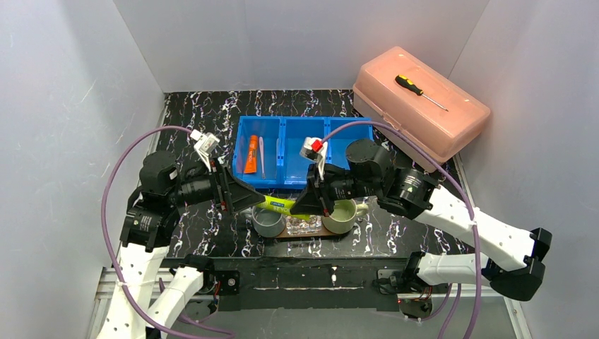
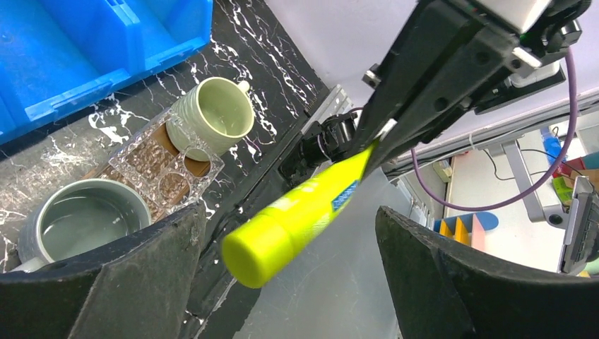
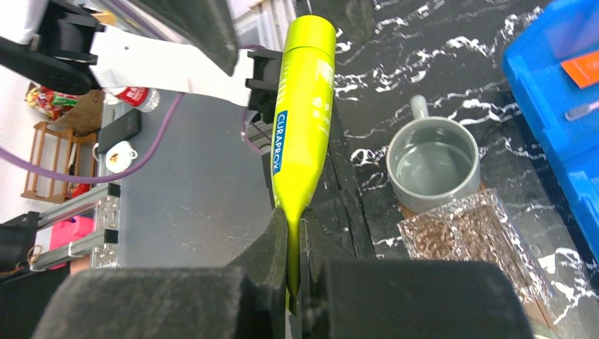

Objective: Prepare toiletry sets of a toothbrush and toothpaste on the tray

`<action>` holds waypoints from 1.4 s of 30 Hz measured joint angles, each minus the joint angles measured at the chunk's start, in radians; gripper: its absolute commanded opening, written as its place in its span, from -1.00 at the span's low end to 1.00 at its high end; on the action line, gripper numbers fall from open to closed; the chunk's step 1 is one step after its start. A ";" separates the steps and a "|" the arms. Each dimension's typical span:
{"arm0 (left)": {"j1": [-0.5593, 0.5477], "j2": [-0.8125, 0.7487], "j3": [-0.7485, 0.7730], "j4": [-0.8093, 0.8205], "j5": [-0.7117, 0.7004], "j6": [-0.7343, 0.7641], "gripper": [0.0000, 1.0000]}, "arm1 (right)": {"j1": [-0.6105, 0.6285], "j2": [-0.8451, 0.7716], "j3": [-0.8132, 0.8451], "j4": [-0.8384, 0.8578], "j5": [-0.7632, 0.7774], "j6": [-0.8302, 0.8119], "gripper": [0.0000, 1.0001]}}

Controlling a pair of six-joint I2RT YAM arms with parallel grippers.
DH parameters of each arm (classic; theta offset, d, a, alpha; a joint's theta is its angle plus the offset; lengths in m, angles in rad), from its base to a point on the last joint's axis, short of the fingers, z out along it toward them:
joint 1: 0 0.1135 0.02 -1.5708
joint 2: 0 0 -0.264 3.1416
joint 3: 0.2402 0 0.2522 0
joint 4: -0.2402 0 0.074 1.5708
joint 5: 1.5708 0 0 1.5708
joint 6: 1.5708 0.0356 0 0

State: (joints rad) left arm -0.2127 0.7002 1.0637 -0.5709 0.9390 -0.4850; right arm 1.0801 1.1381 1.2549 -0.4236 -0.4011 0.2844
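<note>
Right fingers [image 3: 272, 244] pinch the yellow-green plastic tube [image 3: 304, 106] by its crimped tail; left fingers [image 2: 141, 275] gape wide around its cap at frame centre. Best close them squarely before the right releases.

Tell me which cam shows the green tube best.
Right wrist. It shows the green tube end to end, cap to the flat tail pinched in the right gripper, label readable. Left wrist shows it foreshortened, cap first, between the open fingers of the left gripper. Top external shows only a short stretch between the two grippers.
</note>
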 measured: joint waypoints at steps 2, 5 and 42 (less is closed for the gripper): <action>0.000 -0.004 0.000 -0.012 -0.008 -0.001 0.75 | -0.001 -0.014 0.000 0.019 -0.023 -0.001 -0.97; 0.000 -0.002 0.000 -0.013 0.008 -0.008 0.73 | -0.001 -0.037 0.000 0.047 -0.048 -0.001 -0.97; -0.002 -0.068 -0.049 0.205 0.301 -0.142 -1.00 | 0.000 -0.083 -0.059 0.195 -0.154 0.042 -0.96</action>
State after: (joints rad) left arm -0.2142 0.6319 1.0145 -0.3660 1.2404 -0.6273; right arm 1.0798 1.0554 1.1961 -0.2287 -0.5552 0.3267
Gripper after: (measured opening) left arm 0.329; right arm 0.086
